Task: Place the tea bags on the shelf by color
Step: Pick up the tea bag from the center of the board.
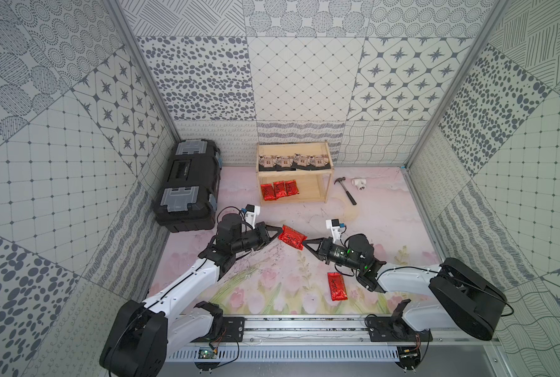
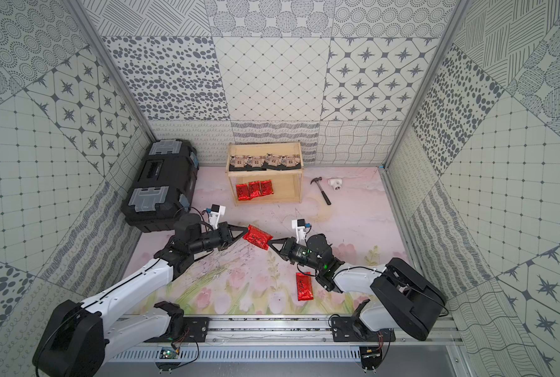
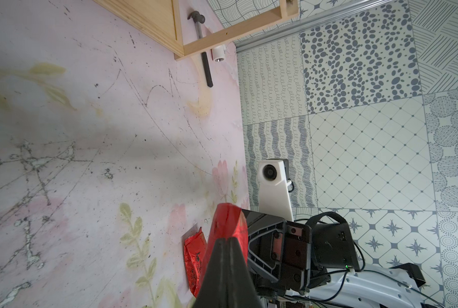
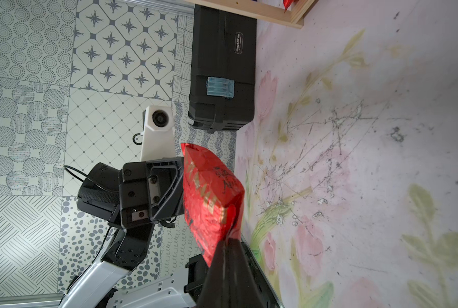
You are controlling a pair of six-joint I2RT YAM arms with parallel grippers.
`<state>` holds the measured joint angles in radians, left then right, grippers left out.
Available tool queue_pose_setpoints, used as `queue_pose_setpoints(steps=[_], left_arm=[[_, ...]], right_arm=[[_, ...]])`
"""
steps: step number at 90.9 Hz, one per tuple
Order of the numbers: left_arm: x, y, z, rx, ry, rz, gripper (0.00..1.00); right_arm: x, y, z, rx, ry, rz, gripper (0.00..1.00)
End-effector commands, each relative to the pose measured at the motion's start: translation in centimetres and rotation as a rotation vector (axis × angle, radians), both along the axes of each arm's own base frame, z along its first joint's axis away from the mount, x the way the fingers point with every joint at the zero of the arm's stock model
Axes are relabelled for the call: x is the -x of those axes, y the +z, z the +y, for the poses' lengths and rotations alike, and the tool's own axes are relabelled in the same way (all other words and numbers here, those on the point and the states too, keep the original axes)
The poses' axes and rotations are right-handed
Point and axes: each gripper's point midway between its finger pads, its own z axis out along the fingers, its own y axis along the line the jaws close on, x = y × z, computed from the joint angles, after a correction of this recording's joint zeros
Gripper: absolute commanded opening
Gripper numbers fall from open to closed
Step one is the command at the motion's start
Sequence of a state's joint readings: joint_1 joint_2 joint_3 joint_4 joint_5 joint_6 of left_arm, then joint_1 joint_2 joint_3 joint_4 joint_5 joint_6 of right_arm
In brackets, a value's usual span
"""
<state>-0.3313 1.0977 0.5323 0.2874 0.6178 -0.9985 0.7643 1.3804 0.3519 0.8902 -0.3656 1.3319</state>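
Both arms are pointing inward at each other, low over the worktop (image 1: 386,209): the left hand (image 1: 277,232) and right hand (image 1: 305,242) are each pinching an opposite end of one red tea bag (image 1: 292,237), in front of the shelf (image 1: 309,191).

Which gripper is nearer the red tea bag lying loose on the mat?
Right. The right gripper, shut on the lifted red packet, is just beyond the loose tea bag; the left gripper grips that packet's far end.

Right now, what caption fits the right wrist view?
Left fingers and right fingers pinch opposite ends of one red tea bag above the floral mat.
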Motion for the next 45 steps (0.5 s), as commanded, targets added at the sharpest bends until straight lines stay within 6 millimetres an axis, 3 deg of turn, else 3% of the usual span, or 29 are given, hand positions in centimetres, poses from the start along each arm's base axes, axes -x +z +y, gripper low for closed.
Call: queue_pose_setpoints(steps=[1,6,15,19,31,45], left_arm=[[0.1,1.3,-0.4,0.000,-0.038,-0.051,0.12],[0.0,1.4,-0.3,-0.018,-0.035,-0.052,0.25],[-0.3,1.5,0.2,-0.070,-0.016,-0.043,0.60],[-0.4,1.6,0.5,-0.097,-0.012,-0.035,0.71],[-0.5,1.5,1.5,-0.145,0.015,-0.014,0.82],[-0.4,0.9,2.7,-0.193,0.041,0.013,0.85]], right_arm=[[-1.0,1.2,0.1,-0.004,-0.026,-0.028,0.00],[-1.6,1.2,-0.2,0.003,-0.062,-0.030,0.00],[-3.2,1.3,-0.9,0.020,-0.145,-0.045,0.00],[-4.2,1.5,-1.1,0.026,-0.184,-0.056,0.00],[-7.4,1.8,-1.9,0.034,-0.317,-0.080,0.00],[-10.9,0.9,-3.5,0.077,-0.520,-0.086,0.00]])
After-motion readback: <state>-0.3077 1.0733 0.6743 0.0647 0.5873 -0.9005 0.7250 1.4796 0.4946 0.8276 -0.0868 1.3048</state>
